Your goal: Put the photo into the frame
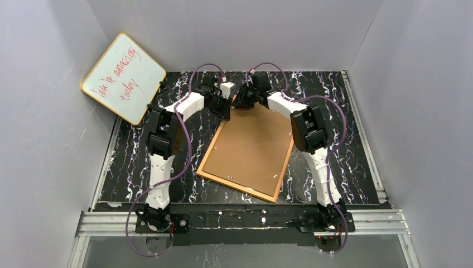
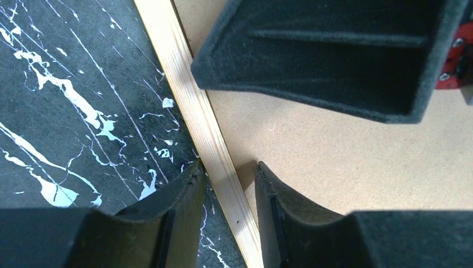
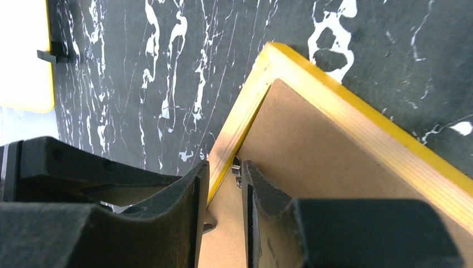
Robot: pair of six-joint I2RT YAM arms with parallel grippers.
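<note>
The frame (image 1: 234, 186) lies face down on the black marbled table, its orange-brown back up and a plain brown backing board (image 1: 251, 145) filling it. The photo is hidden. Both grippers meet at the frame's far end. My left gripper (image 1: 224, 107) straddles the left wooden rail (image 2: 189, 100); the rail runs slantwise between the jaws and touches both (image 2: 228, 173). My right gripper (image 1: 245, 100) stands just short of the far corner (image 3: 270, 47), jaws (image 3: 225, 167) narrow around the rail, one finger outside it and one inside by a small metal clip (image 3: 236, 166).
A yellow-rimmed whiteboard (image 1: 124, 78) with red handwriting leans against the left wall and also shows in the right wrist view (image 3: 22, 56). The right gripper's black body (image 2: 334, 56) hangs close over the board beside the left jaws. Grey walls enclose the table (image 1: 346, 167).
</note>
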